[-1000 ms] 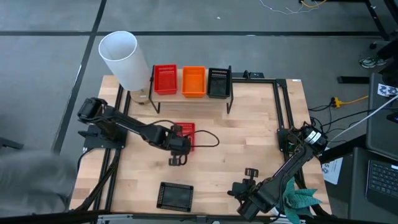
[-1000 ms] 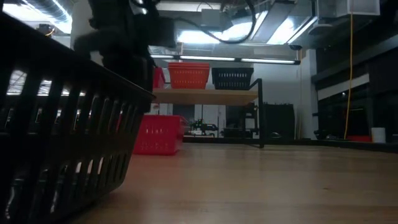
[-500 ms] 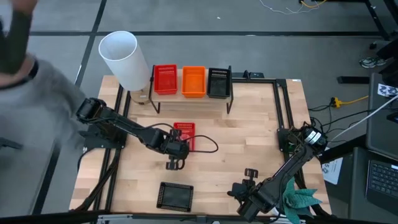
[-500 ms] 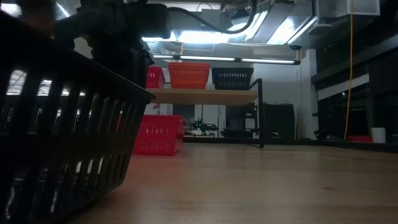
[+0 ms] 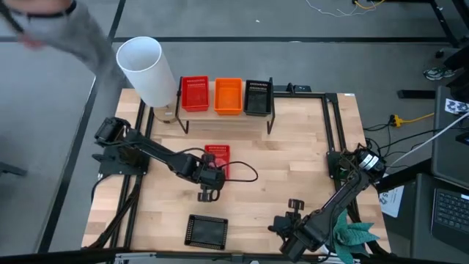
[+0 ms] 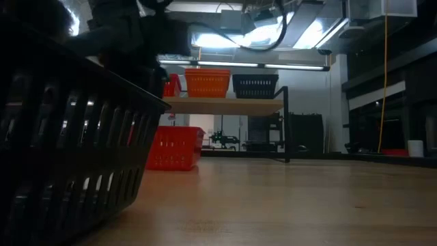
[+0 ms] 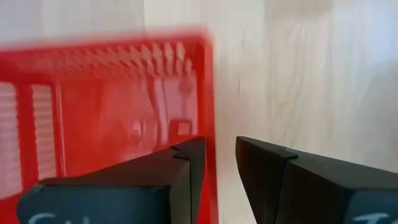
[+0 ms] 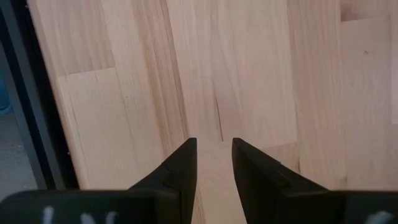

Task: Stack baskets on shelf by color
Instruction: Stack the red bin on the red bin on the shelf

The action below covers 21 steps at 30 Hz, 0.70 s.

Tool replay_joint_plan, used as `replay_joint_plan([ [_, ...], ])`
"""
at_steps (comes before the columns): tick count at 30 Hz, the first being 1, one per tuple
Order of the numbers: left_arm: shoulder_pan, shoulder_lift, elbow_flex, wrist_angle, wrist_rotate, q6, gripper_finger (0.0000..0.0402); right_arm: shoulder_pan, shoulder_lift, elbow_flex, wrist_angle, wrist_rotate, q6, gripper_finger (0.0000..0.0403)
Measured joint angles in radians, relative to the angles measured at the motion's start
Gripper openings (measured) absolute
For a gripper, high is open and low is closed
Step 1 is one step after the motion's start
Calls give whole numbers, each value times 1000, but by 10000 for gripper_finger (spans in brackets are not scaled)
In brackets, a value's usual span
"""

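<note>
Baskets sit 3 across the shelf by colour; left gripper, fingers narrowly parted, straddles a red basket's rim to grasp it; right gripper, slightly parted, waits empty.

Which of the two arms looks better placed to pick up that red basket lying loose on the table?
The left. Its gripper already sits at the edge of the red basket, one finger on each side of the rim. The right gripper hangs over bare wood near the table's front right corner, far from it.
</note>
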Motion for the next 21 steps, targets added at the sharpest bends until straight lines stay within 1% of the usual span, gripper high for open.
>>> replay_joint_plan([
  [12,7,114,-1,46,-15,-21,80,12,0,0,24,1,2,101],
  [14,7,119,-1,46,-26,-24,68,12,0,0,31,1,2,101],
  [16,-2,119,-1,47,-69,-50,40,12,0,0,33,1,2,101],
  [17,-7,117,-1,47,-80,-63,21,12,0,0,35,1,2,101],
  [18,-14,106,-1,39,-83,-72,11,12,0,0,34,1,1,101],
  [21,-40,51,13,26,-74,-76,3,12,0,0,36,1,0,101],
])
